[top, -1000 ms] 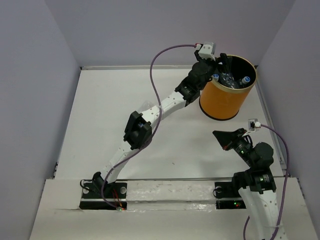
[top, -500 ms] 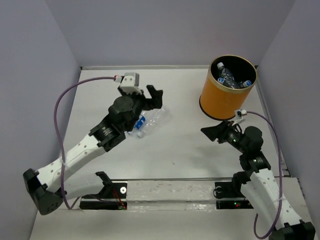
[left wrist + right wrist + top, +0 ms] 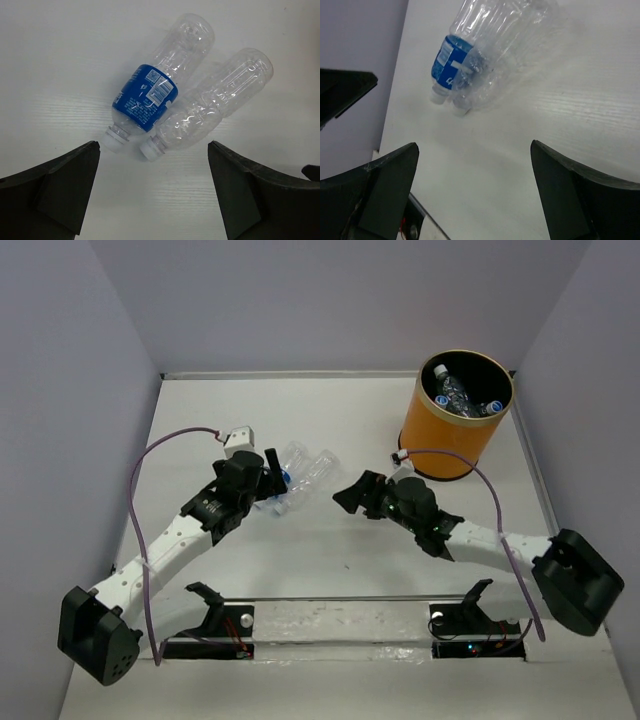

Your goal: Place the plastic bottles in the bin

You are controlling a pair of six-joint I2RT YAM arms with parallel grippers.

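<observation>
Top external and wrist views. Two plastic bottles lie side by side and touching on the white table (image 3: 350,420), left of centre: a labelled bottle (image 3: 162,80) with a blue wrap near its neck, and a plain bottle (image 3: 212,105) of clear, ribbed plastic. Both have white caps that point toward the left arm.

The left end effector (image 3: 153,165) is well above the table just beside the caps. Its fingers are spread wide and grip nothing, and the two necks appear between them in the left wrist view. The right end effector (image 3: 473,165) faces the same pair from the other side, a little apart. It is likewise fully spread and empty.

The orange bin (image 3: 440,445) stands upright in the far right corner, well apart from the pair. Several more bottles (image 3: 455,395), some blue-capped, lie inside it.
</observation>
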